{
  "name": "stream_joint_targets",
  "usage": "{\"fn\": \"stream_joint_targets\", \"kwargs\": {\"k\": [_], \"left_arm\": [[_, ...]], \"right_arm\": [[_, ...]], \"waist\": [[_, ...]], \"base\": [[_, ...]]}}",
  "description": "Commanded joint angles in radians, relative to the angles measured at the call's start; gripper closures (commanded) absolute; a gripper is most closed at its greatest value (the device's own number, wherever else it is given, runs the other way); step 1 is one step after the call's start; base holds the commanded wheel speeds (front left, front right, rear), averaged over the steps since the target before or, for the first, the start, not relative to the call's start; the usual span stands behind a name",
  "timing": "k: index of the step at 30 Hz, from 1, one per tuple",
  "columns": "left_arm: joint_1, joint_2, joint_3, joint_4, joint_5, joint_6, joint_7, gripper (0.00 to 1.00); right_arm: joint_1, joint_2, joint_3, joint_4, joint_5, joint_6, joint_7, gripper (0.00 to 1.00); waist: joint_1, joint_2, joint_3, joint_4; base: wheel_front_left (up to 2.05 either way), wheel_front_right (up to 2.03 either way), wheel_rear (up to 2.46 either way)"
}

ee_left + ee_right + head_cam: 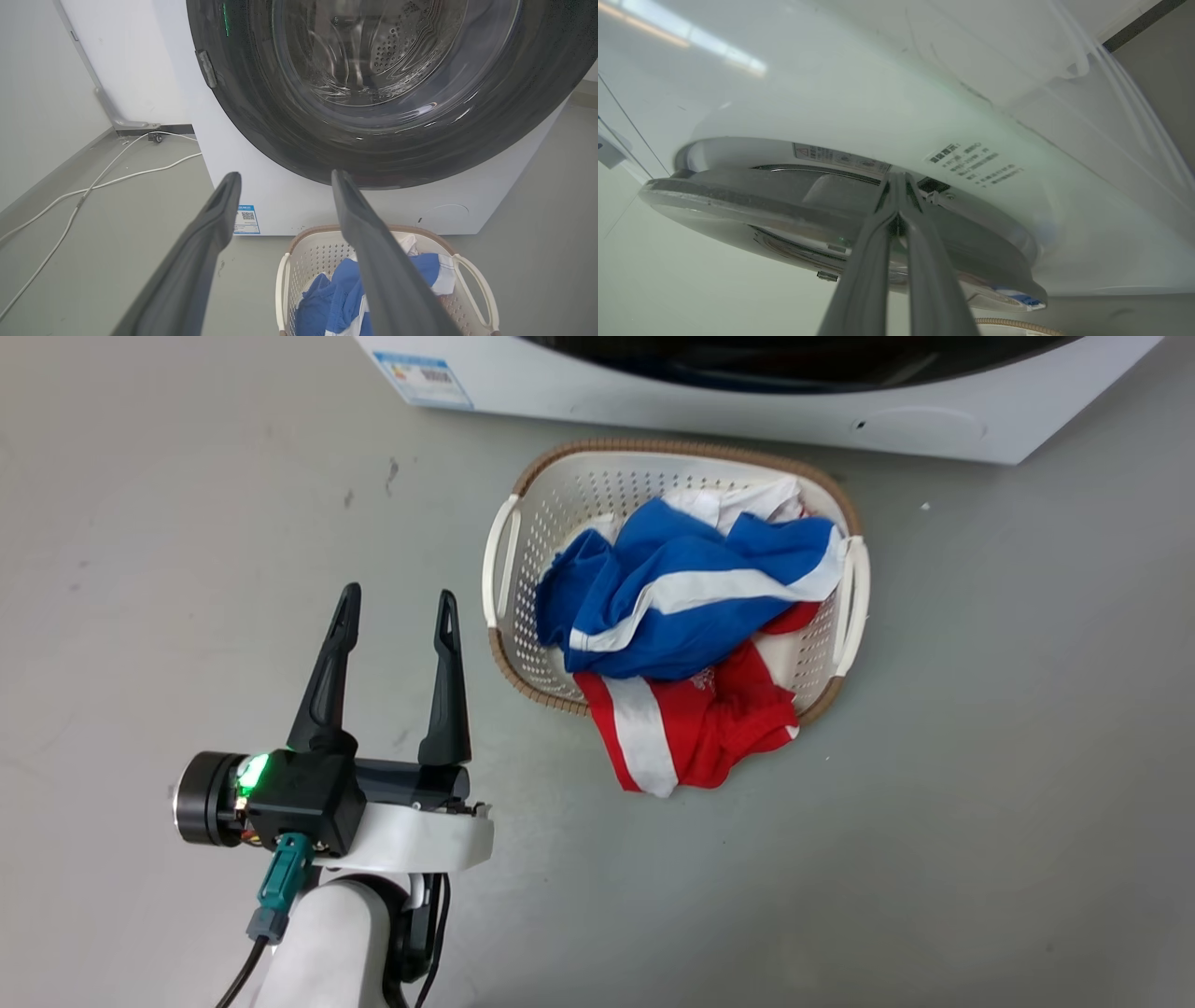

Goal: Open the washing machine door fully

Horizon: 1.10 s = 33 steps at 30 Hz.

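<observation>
**Fig.** Right hand (896, 179) at the washing machine door (738, 205), seen edge-on in right wrist view. Fingers are together, tips meeting at the door's rim beside the white front of the washing machine (878, 93). Whether they pinch the rim or only touch it cannot be told. A dark gap runs betw. rim and front panel. Printed stickers (971, 163) sit on the panel just beyond the tips.

Left hand (399, 597): fingers apart, holding nothing, well short of the door. In left wrist view the door's black rim and glass centre lie ahead of and above the tips, w/ metal hinge (205, 69) at that view's left.

Surroundings: laundry basket (686, 445) on the floor (980, 756), just in front of the machine, below the door and right of the left hand. It holds a blue-and-white garment (672, 597). A red-and-white garment (709, 719) hangs over its near rim. Blue label (425, 378) low on machine front. White cable (93, 186) on floor beside machine.

Left arm: pale forearm rises from head view's bottom edge, fingers pointing up that view.
</observation>
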Motion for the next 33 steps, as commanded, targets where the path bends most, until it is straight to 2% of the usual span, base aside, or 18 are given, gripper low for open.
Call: {"fn": "stream_joint_targets", "kwargs": {"k": [1, 10, 16, 19, 23, 33], "left_arm": [[-0.018, 0.000, -0.004, -0.003, -0.005, 0.007, -0.003, 0.00], [-0.040, 0.000, -0.022, 0.002, -0.016, 0.019, -0.003, 0.00], [-0.029, 0.000, -0.018, 0.015, -0.023, 0.026, -0.003, 0.00], [-0.012, 0.000, -0.002, 0.016, -0.016, 0.026, -0.003, 0.00], [0.005, 0.000, 0.014, 0.020, -0.004, 0.019, -0.003, 0.00], [0.058, 0.000, 0.039, 0.031, 0.010, 0.009, -0.003, 0.00]], "right_arm": [[-0.037, 0.000, 0.024, 0.008, -0.018, 0.000, 0.014, 1.00], [-0.112, 0.035, 0.131, 0.046, -0.084, 0.002, 0.059, 1.00], [-0.048, 0.064, 0.179, 0.015, -0.061, 0.002, 0.100, 1.00], [0.016, 0.084, 0.201, -0.029, -0.033, 0.003, 0.120, 1.00], [0.116, 0.074, 0.227, -0.108, -0.012, 0.002, 0.132, 1.00], [0.432, 0.070, 0.305, -0.388, 0.041, 0.002, 0.131, 1.00]], "waist": [[-0.0003, -0.0001, 0.026, 0.012], [-0.0003, -0.0001, 0.056, 0.023], [-0.0003, -0.0001, 0.024, 0.012], [-0.0003, -0.0001, -0.008, -0.006], [-0.0003, -0.0001, -0.050, -0.030], [-0.0003, -0.0001, -0.152, -0.056]], "base": [[0.00, 0.00, 0.00], [0.00, 0.00, 0.00], [0.00, 0.00, 0.00], [0.00, 0.00, 0.00], [0.00, 0.00, 0.00], [0.00, 0.00, 0.00]]}}
